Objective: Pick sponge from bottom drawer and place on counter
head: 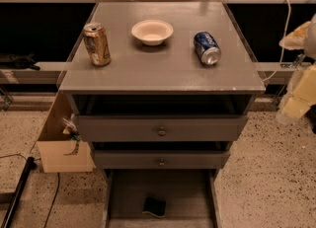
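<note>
Pincer: your pincer hangs at the far right edge of the view, a pale yellowish shape just off the table's right front corner; it is well apart from the sponge; you cannot tell whether it is spread or pressed together.
Sponge: the sponge lies flat on the floor of the bottom drawer, dark face up, with a pale edge showing along its near side; it sits slightly left of the middle, touching neither side wall.
Bottom drawer: the bottom drawer is pulled out toward you, a shallow grey tray with low walls at left and right; its near end runs off the bottom of the view.
Knobbed drawers: above it you see the middle drawer front and the upper drawer front, each with one small round knob at its centre; a dark gap shows above each.
Table: the table is a flat grey top over the cabinet.
On the table: a gold can stands upright near the left edge; a white bowl sits toward the back middle; a blue can lies on its side to the bowl's right, one end facing you; all three are apart.
Surroundings: an open cardboard box stands against the cabinet's left side on the speckled floor; a black cable crosses the lower left corner.
</note>
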Controlling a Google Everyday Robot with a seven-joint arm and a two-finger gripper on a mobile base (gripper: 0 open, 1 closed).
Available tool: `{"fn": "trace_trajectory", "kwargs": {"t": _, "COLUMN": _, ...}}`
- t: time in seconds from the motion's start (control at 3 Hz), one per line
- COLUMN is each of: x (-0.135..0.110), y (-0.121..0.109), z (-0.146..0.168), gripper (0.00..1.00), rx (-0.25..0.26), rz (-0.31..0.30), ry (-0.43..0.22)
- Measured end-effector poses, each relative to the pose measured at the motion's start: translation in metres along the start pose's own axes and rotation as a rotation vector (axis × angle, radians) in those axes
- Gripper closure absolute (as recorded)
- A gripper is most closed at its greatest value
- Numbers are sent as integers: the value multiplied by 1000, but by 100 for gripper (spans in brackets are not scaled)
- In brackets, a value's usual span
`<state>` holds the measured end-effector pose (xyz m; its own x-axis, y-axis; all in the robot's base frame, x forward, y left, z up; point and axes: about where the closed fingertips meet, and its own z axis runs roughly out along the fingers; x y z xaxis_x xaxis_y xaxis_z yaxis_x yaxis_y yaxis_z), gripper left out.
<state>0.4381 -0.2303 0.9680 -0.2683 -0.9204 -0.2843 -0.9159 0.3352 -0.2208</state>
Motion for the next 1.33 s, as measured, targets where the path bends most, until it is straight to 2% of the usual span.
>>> {"fn": "trace_trajectory", "kwargs": {"t": 0.33, "x": 34, "y": 4, "z": 20, "gripper": 0, "rx": -45, "rz": 129, "ry": -113}}
{"fn": "trace_trajectory", "kwargs": {"t": 0.67, "x": 59, "y": 11, "z": 41, "gripper": 0, "rx": -82, "rz": 210, "ry": -170}}
{"fn": "trace_trajectory", "kwargs": {"t": 1.0, "x": 75, "y": 22, "z": 67, "gripper": 0, "rx": -124, "rz": 241, "ry": -186}}
{"fn": "trace_trajectory", "kwargs": {"t": 1.33, "x": 85, "y": 33, "z": 96, "gripper": 0, "rx": -174, "rz": 244, "ry": -172}}
